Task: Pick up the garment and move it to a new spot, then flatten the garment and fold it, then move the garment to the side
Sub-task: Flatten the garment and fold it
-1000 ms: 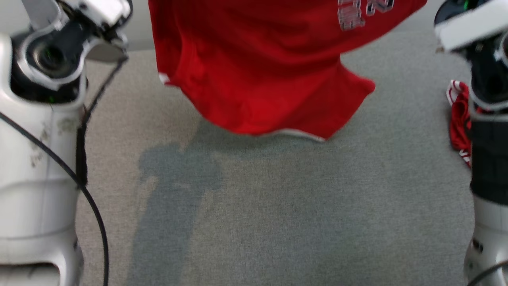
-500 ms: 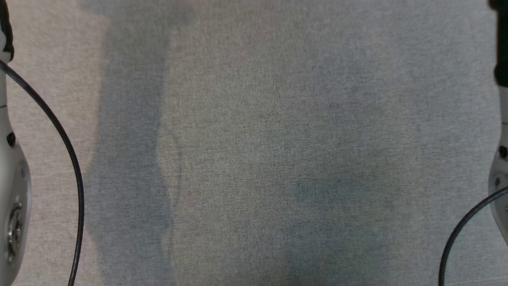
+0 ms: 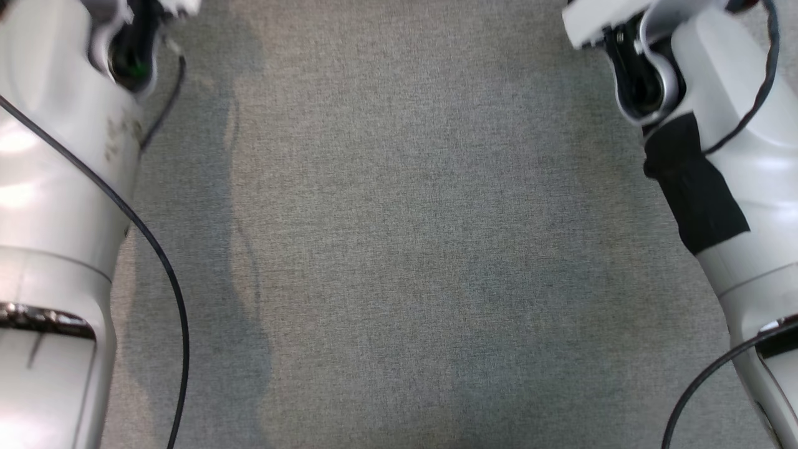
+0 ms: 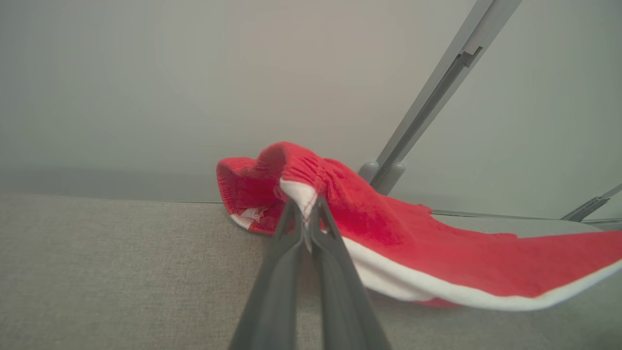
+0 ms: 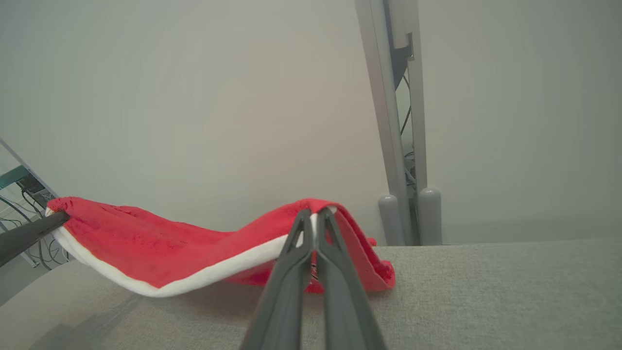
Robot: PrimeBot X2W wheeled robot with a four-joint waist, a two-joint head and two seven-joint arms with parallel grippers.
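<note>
The garment (image 4: pixel 437 253) is red with a white hem and is stretched in the air just above the grey fabric table (image 3: pixel 399 249). In the left wrist view my left gripper (image 4: pixel 305 208) is shut on a corner of the white hem, and the cloth bunches over its tips. In the right wrist view my right gripper (image 5: pixel 315 215) is shut on the other end of the hem. From there the garment (image 5: pixel 146 248) sags away to the left gripper's dark finger (image 5: pixel 29 232). My pale forearms (image 3: pixel 56 187) (image 3: pixel 729 156) flank the table in the head view.
A grey metal post (image 5: pixel 393 121) stands behind the table's far edge against a pale wall, and it shows slanted in the left wrist view (image 4: pixel 427 107). Cables (image 5: pixel 19 204) hang off the table's far left corner. A black cable (image 3: pixel 156 262) runs along my left forearm.
The head camera has swung, so the hanging red garment has left its picture and both forearms now show higher and closer in. Both grippers stay shut.
</note>
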